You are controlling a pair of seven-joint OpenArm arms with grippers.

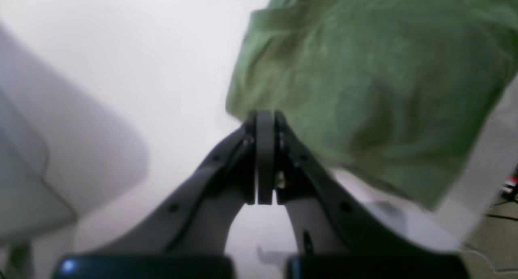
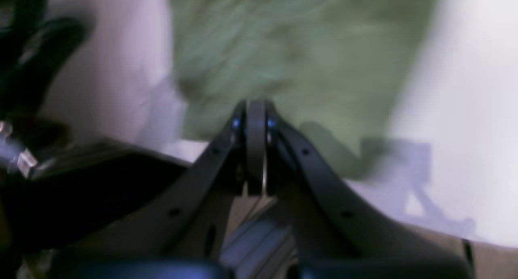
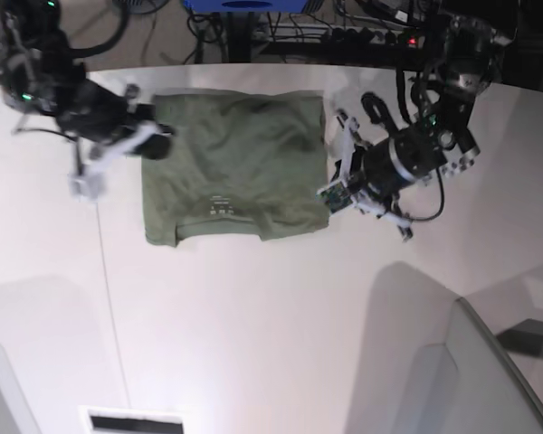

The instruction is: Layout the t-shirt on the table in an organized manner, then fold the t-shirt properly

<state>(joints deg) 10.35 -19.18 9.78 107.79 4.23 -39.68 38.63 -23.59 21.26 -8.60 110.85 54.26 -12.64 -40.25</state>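
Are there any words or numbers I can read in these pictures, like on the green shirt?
None can be read.
Pale printed label inside the collar of the olive-green cotton t-shirt: there is print, but too small to read in the base view.
Both wrist views: blurred, no writing shows on the shirt or the smooth white table.

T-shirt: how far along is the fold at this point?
The t-shirt lies on the table as a compact rectangle, sleeves apparently tucked in. Both hands, left and right, are shut at opposite edges, holding nothing visible. Possibly one more fold remains.
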